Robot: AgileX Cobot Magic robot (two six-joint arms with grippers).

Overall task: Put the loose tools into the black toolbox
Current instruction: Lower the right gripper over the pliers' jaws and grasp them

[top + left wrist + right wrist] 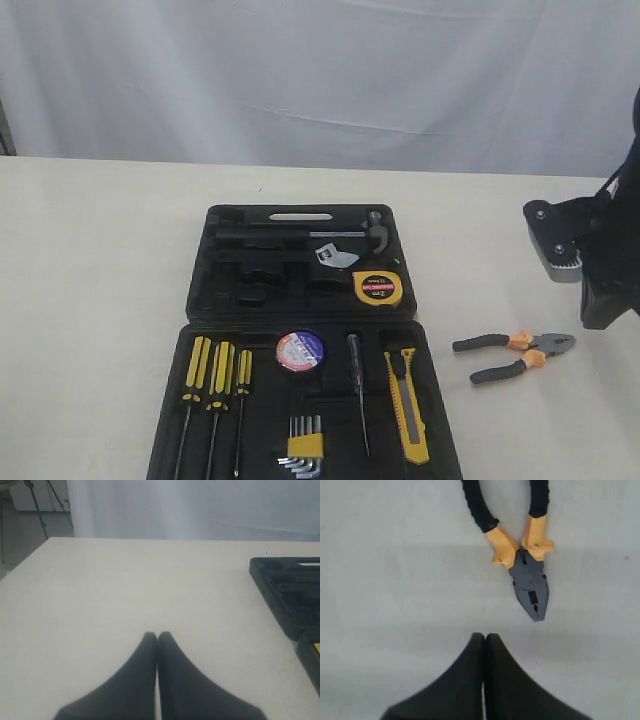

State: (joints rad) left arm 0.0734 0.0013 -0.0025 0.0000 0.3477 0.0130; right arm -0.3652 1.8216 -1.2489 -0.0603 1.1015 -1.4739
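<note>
The pliers (530, 350) lie on the table (100, 250) at 3 o'clock from the open toolbox (225, 300), apart from it. The right gripper (485, 637), jaws closed and empty, sits just short of their nose. The left gripper (157, 635) is closed too, over the table near the box. Inside the box are the tape measure (378, 288) at 2 o'clock, the knife (406, 405) at 4 and the tape roll (300, 350) near the middle.
</note>
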